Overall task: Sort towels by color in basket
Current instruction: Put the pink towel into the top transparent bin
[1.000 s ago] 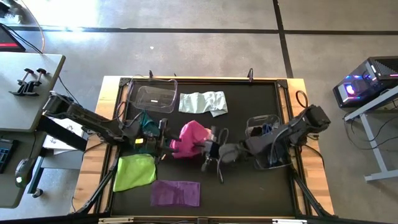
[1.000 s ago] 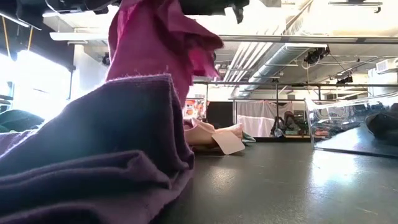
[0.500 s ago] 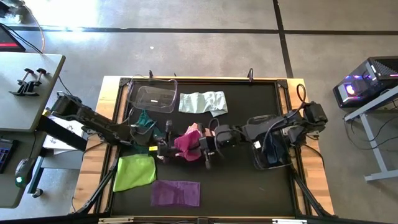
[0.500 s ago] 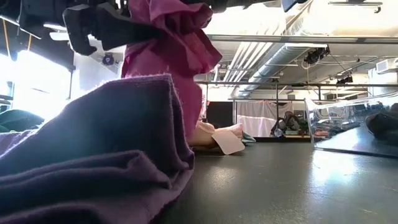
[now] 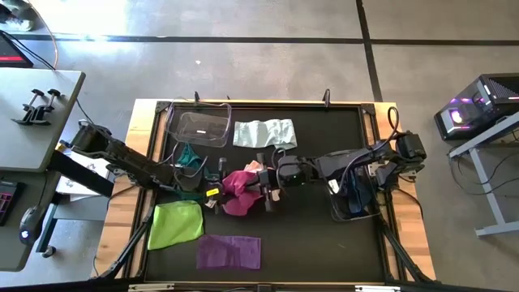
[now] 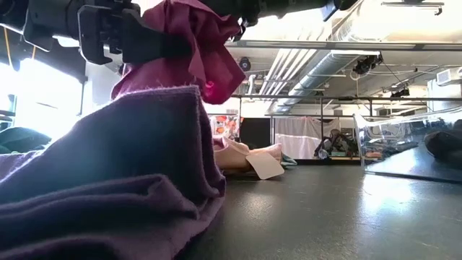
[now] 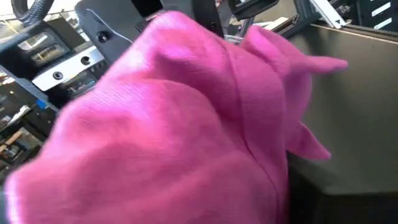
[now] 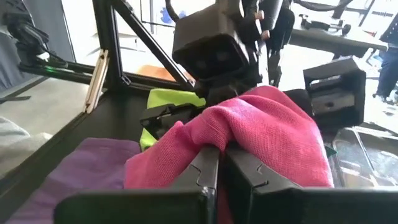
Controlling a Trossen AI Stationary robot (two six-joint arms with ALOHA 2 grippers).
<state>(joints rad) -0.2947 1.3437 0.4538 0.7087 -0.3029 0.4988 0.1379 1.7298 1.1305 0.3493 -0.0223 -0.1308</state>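
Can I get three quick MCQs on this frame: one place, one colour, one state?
1. Where is the purple towel?
A. in the clear bin
B. flat near the table's front edge
C. draped on the right arm

2. What colour is the towel held between the arms?
A. magenta
B. navy
C. mint

3. The right tool is:
A. wide open
B. shut on the towel
C. out of view

Answers: 1 B, high view shows it beside the lime towel. 2 A, pink in both wrist views. 3 B, its fingers pinch the cloth.

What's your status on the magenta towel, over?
Right gripper shut on magenta towel, mid-table. Left gripper against the towel's other side, grip unclear. Nothing blocking.
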